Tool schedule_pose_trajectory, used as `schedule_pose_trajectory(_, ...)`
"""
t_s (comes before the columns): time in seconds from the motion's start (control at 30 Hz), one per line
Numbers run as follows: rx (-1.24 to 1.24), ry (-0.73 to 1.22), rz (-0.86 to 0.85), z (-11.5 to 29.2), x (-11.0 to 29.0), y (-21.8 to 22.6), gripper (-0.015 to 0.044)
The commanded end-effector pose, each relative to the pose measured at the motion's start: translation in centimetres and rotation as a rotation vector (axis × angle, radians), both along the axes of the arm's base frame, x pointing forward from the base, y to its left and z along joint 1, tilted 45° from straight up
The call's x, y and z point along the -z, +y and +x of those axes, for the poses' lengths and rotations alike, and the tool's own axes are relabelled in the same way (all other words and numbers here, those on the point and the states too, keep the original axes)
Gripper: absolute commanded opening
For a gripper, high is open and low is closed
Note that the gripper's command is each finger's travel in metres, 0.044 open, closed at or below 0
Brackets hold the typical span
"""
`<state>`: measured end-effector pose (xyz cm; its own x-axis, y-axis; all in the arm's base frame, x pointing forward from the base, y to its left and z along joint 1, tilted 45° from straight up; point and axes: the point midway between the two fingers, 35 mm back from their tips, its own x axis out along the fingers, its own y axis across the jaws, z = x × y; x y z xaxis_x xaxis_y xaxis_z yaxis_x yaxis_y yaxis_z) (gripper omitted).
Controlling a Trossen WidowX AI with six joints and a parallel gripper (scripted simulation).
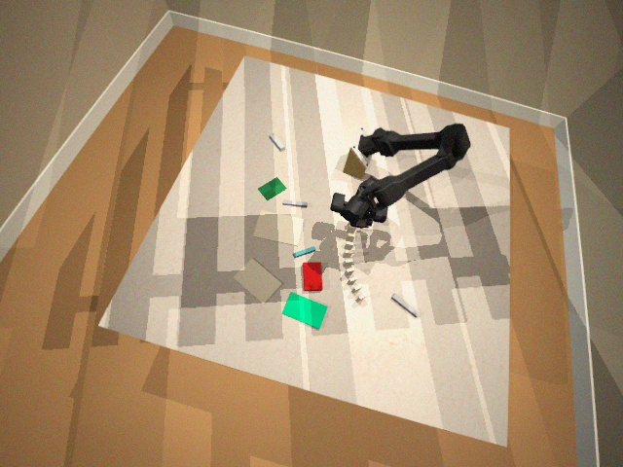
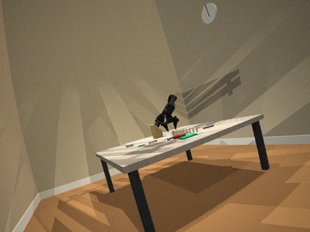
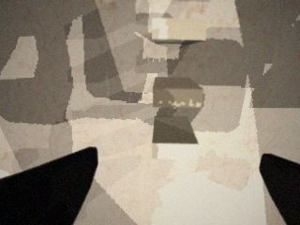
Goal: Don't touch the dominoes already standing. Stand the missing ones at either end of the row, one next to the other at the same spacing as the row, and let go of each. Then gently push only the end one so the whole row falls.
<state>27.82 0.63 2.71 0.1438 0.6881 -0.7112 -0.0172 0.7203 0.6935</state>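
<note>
Bench (image 1: 402, 402), pale top on dark legs, stands on an orange wood floor (image 1: 75, 351).

Nearest on it in the top view: a bright green tile (image 1: 304, 309) lying flat, a grey domino (image 1: 405, 305) lying flat well to one side of the row's near end, and a red block (image 1: 312, 275) just beyond the green tile. A tan sheet (image 1: 257, 279) lies beside the red block.

Row of dominoes (image 1: 352, 271) stands upright, running from near the grey flat one up toward the arm. Its far end sits directly under the pincer (image 1: 354, 217).

Pincer is spread wide and grips nothing. In the wrist view both dark fingertips sit at the lower corners, well apart, with the end domino (image 3: 178, 92) standing free between and beyond them. More of the row shows past it.

Mid-bench: a small cyan bar (image 1: 304, 251), a pale sheet (image 1: 274, 229), another flat domino (image 1: 294, 203), a dark green tile (image 1: 272, 188).

Farther: a brown wedge (image 1: 354, 164) beside the arm's base, and a flat domino (image 1: 276, 142) well off toward the far edge.

Exterior view: a round clock (image 2: 209, 13) on the wall.
</note>
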Motion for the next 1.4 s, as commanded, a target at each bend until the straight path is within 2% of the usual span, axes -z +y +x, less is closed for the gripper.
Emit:
schedule_pose_trajectory(0.0, 0.006, -0.02, -0.019, -0.5, -4.4, -4.7, 0.044)
schedule_pose_trajectory(0.13, 0.002, -0.021, -0.011, -1.8, -7.4, -7.0, 0.044)
schedule_pose_trajectory(0.37, 0.002, -0.021, -0.011, -1.8, -7.6, -7.1, 0.044)
schedule_pose_trajectory(0.47, 0.092, 0.065, 0.009, -2.0, -7.2, -6.7, 0.0361)
schedule_pose_trajectory(0.93, 0.969, 0.914, 0.203, -3.9, -3.4, -2.9, 0.0)
schedule_pose_trajectory(1.03, 1.11, 1.053, 0.235, -4.3, -2.9, -2.3, 0.0)
schedule_pose_trajectory(1.37, 1.12, 1.062, 0.238, -4.3, -2.8, -2.2, 0.0)
